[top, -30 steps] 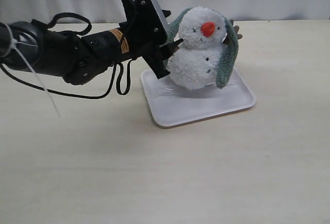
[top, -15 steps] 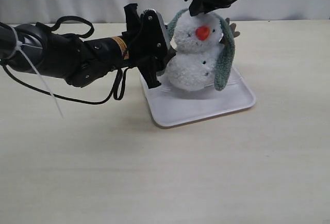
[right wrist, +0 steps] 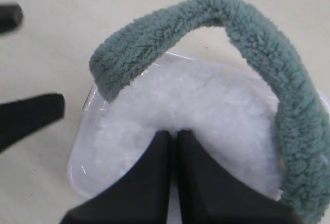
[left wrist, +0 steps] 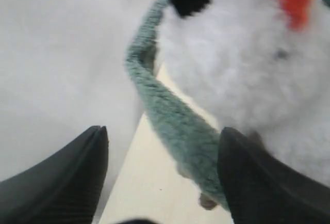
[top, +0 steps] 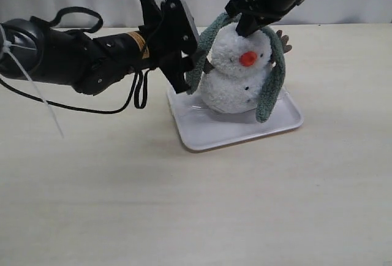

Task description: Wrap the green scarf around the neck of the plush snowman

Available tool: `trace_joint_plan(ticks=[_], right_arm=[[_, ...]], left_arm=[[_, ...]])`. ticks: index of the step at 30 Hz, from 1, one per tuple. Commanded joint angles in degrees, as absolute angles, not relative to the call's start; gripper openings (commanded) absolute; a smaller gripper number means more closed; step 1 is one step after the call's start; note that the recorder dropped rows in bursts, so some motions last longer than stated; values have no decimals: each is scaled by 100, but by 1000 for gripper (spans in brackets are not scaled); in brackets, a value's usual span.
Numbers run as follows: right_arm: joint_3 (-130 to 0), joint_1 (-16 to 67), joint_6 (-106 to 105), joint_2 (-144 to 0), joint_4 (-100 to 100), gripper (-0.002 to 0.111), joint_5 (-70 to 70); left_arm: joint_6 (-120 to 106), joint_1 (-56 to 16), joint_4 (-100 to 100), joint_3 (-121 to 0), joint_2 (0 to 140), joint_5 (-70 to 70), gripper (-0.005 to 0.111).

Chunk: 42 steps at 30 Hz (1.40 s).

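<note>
A shallow white plastic tray (top: 245, 132) with rounded corners sits on a pale wooden tabletop (top: 184, 211). On the tray, towards its far side, stands the small fluffy white plush snowman (top: 236, 76), made of a head ball on a larger body ball. It tips forward, so its orange cone nose (top: 247, 59) points slightly down towards the tray's near edge. A brown twig arm (top: 283, 39) sticks out of the toy above the tray's far right corner.

The long, fuzzy grey-green knit scarf (top: 271, 85) is draped over the top and back of the snowman's head in an arch. Its two ends hang down either side of the toy like long ears. One end falls on the tray's right side, reaching almost to the tray's floor. The other end hangs over the tray's far left corner.

The black left gripper (top: 192, 65) reaches in level above the tray's far left corner. Its jaws are spread wide. In the left wrist view, the left-hand strand of the scarf runs through the gap between the two fingers. One finger is close against the scarf and the snowman's fur, and the other stands apart.

The black right gripper (top: 245, 31) comes down from above the tray's far edge onto the crown of the snowman's head, beneath the scarf's arch. Its jaws are pressed tightly together, with the tips sunk into the white fluff. It cannot be told whether any fur is pinched between them.
</note>
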<state>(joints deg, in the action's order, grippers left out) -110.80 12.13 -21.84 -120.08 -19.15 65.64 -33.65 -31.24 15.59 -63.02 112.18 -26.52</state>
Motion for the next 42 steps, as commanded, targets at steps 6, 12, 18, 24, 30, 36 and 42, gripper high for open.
trace_joint_plan(ticks=[6,12,18,24,30,36,42], right_arm=[[-10885,1219,-2184,-11952,-1773,4,6996],[-10627,1219,-2184,-11877,-1773,4,6996],[-10464,1219,-2208,-11567,-1773,4,6996],[-10155,1219,-2275,-11450,-1773,4,6996],[-9908,1219,-2320,-11450,-1734,4,6927],[-9895,1219,-2320,-11450,-1724,4,6906],[-9895,1219,-2320,-11450,-1724,4,6942]], left_arm=[[-2828,-3133,-354,-6401,10795,-2370,40],[-1902,-3172,-214,-6847,10808,-1031,41],[-1433,-3172,-487,-7530,10808,702,41],[-2002,-3234,-1660,-7894,10831,997,40],[-2292,-3195,-2275,-7894,10819,536,40],[-1185,-2351,-1052,-8168,10819,1533,40],[1148,-1381,1232,-8904,10951,3672,34]])
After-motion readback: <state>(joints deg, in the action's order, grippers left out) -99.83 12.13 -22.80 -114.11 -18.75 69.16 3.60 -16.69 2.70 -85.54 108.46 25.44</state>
